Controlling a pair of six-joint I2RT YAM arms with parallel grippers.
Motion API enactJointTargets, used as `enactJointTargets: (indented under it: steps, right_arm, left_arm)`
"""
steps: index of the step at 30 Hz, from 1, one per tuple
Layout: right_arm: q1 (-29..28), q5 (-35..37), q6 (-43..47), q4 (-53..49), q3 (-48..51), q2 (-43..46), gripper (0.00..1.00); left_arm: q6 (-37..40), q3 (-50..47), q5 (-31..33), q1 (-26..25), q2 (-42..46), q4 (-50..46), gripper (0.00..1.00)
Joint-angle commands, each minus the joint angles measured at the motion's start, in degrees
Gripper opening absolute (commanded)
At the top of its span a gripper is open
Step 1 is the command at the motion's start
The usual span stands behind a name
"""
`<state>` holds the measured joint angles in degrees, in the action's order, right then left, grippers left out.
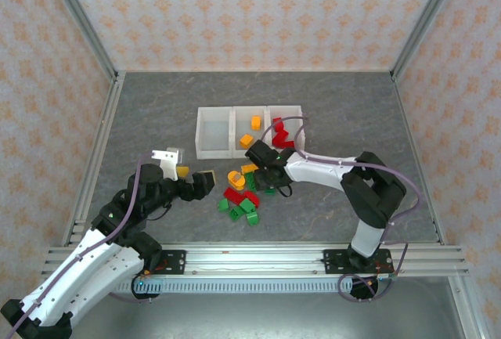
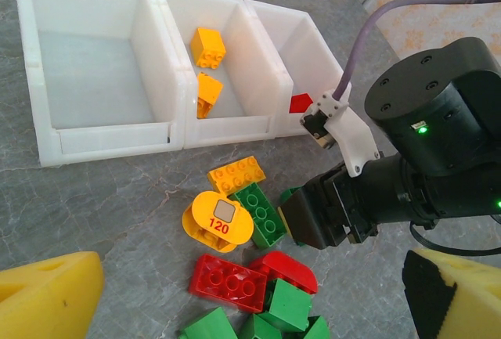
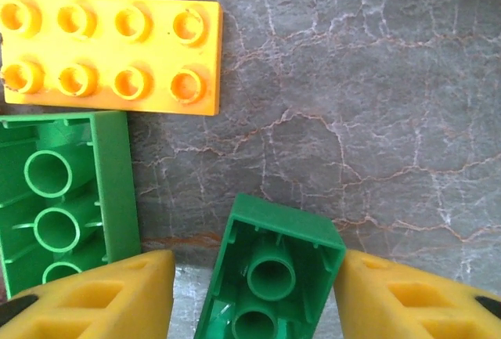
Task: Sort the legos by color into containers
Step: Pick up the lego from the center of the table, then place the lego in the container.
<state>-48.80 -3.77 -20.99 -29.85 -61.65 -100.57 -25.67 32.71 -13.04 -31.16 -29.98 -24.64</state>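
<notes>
Right fingers [image 3: 102, 300] around a green lego [image 3: 270, 276]
They sit on both sides of it; I cannot tell if they squeeze. Left fingers [image 2: 47, 292] are wide apart.

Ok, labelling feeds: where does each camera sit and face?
Top external: above, behind the bases, looking down on the containers; left hand, right hand.
Left wrist: on left arm, facing over the legos toward the containers; own yellow fingers, right arm.
Right wrist: pointing down at the table; own fingers flank a green lego.
Shared: both wrists see the orange eight-stud lego.
</notes>
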Motion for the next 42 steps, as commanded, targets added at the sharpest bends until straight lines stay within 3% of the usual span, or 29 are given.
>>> enactJointTargets:
  steps: [1,4,17,22,28,32,42]
  right_arm:
    - [0.59,4.08,-0.19,0.33,-0.41,-1.82,0.52]
    - [1.13,4.73,-0.3,0.09,0.4,-1.65,0.45]
    - [2.65,4.0,-0.98,0.16,2.88,1.71,0.33]
    - [2.69,1.66,-0.74,-0.26,-0.33,6.86,0.27]
    - [2.74,2.25,1.23,1.76,-9.16,11.36,0.26]
    - [3.42,0.16,2.21,6.05,-16.98,8.12,0.26]
    - [3.62,-5.27,2.12,10.83,-36.24,-11.68,0.25]
  left_arm:
    - [-0.26,0.11,0.56,-0.54,0.56,1.16,0.99]
    - [-0.19,0.12,0.56,-0.48,0.53,1.09,0.99]
    - [-0.17,0.16,0.47,-0.48,0.51,1.13,0.99]
    - [-0.24,0.25,0.73,-0.56,0.7,1.1,0.99]
    - [-0.51,0.16,1.56,-0.48,1.59,1.01,0.99]
    - [-0.52,0.26,1.95,-0.48,1.85,0.76,0.99]
    - [-4.19,0.6,6.49,-0.83,10.15,-1.0,0.99]
